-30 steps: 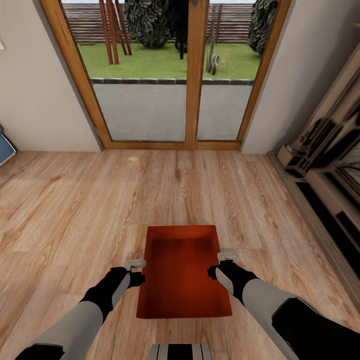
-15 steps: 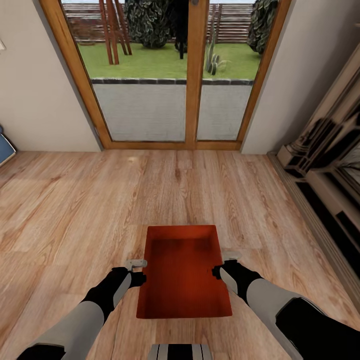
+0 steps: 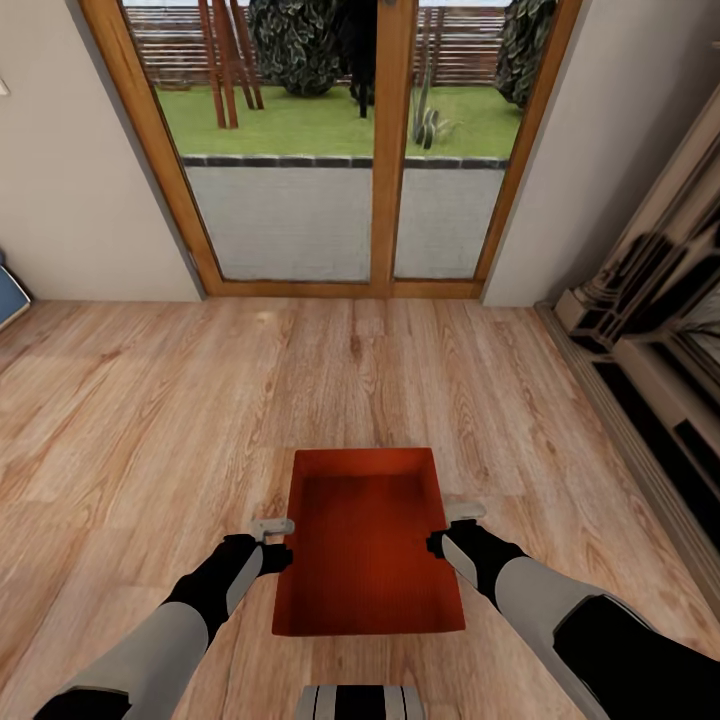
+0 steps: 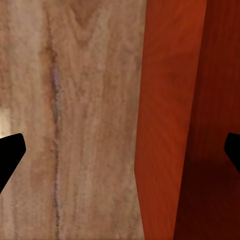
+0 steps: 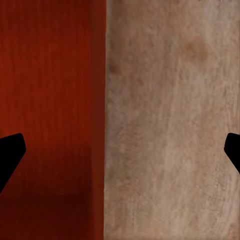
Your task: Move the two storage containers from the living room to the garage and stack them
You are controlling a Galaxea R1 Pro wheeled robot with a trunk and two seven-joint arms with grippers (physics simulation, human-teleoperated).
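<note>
One red-orange storage container [image 3: 365, 545] sits open-top on the living room's light wood planks, just in front of me. My left gripper [image 3: 280, 555] is open at its left long wall; in the left wrist view that wall [image 4: 167, 125] stands between the spread fingertips [image 4: 10, 155]. At the right long wall my right gripper [image 3: 442, 542] is open too. The right wrist view has the container's rim [image 5: 98, 100] between its wide-apart fingertips [image 5: 10, 155]. Neither gripper's fingers press the container.
A wood-framed glass patio door [image 3: 390, 150] closes the room ahead, with pale walls on both sides. A long dark cabinet [image 3: 650, 340] runs along the right. A blue sofa corner [image 3: 8, 290] pokes in at the left edge. Wood planks [image 3: 200, 400] stretch between.
My right gripper has shifted slightly outward along the container's right wall. The left gripper and the container have hardly moved.
</note>
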